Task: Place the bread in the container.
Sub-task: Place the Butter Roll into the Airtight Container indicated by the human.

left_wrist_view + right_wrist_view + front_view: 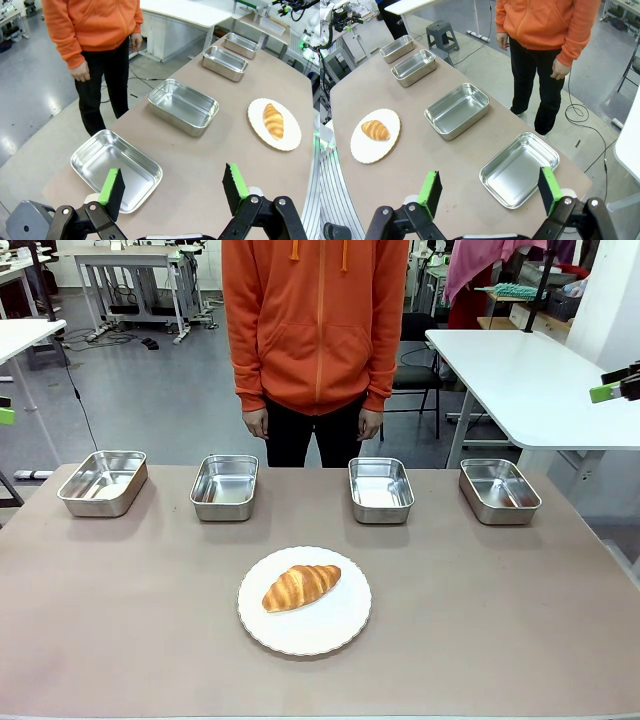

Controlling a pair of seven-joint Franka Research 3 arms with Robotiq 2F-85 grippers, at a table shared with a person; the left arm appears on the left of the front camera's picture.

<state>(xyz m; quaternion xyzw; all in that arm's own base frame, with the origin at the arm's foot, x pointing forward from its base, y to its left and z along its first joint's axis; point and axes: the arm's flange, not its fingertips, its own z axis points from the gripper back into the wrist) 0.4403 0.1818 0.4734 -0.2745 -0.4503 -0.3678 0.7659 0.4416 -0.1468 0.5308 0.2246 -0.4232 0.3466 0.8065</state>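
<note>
The bread (301, 586), a golden croissant, lies on a round white plate (330, 632) at the table's middle front. Several identical steel trays stand empty in a row along the far side, from the leftmost tray (103, 482) to the rightmost tray (499, 490); which one is the container I cannot tell. My left gripper (173, 185) hangs open high above the table's left end, over the nearest tray (116, 167), with the bread (273, 120) far off. At the right end my right gripper (489, 189) is open above another tray (519, 169), the bread (375, 130) well away.
A person in an orange hoodie (316, 320) stands at the far side, both hands hanging down. A white table (530, 380) stands behind on the right. Bare tabletop (120, 620) surrounds the plate.
</note>
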